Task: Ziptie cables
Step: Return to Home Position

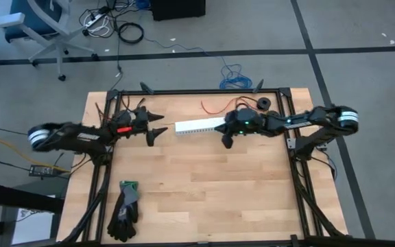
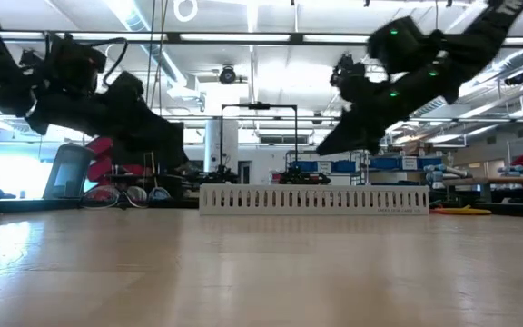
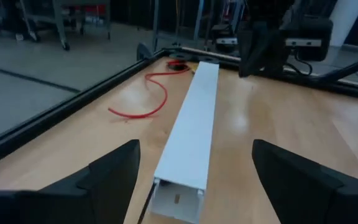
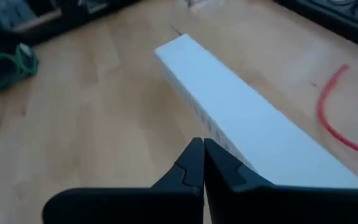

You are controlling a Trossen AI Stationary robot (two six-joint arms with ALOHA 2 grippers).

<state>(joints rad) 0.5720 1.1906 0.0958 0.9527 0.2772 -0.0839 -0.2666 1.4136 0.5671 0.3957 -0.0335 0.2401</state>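
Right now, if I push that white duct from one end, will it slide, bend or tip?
The duct looks like a slotted plastic channel lying flat on the table, so it probably stays stiff and slides rather than tips. It looks hollow at the near end, so likely light; an off-centre push may swing it.

No text can be read. The duct [image 2: 314, 199] seems to bear a faint printed line near one end, too small to make out.
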